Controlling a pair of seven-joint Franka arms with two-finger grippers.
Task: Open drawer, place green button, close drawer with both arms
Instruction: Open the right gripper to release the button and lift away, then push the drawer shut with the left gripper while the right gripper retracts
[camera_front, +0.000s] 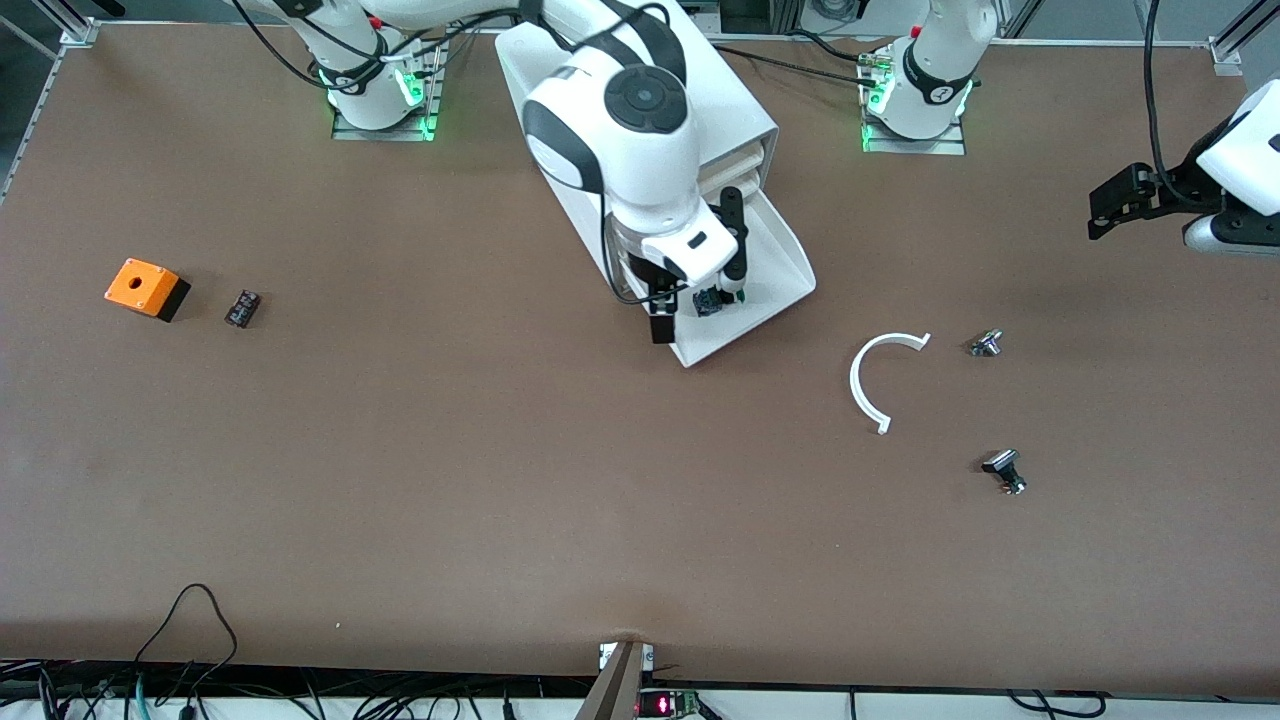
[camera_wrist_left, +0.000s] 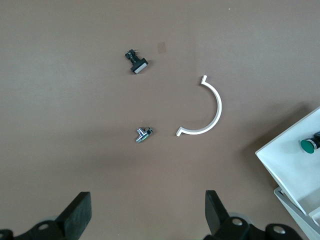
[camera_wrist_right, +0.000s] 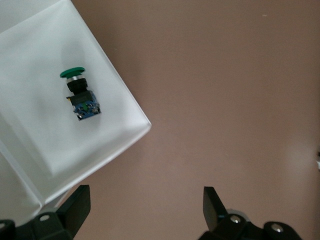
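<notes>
The drawer is pulled out of the white cabinet near the top centre of the front view, its sloped lip pointing toward the lower right of the frame. The button lies on its side on the drawer floor, green cap and black body plainly shown in the right wrist view; nothing touches it. The right claw hangs over the drawer's open end, its two black fingers spread wide with nothing between them.

The left claw hovers at the right edge of the front view over the bare brown worktop, where that arm waits; its fingers are also spread apart and hold nothing.

On the worktop, lower right of centre, lies a white curved strip, with a small metal part beside it and a black-capped part lower in the frame. At the left of the frame sit an orange box and, just beside it, a small dark block.
</notes>
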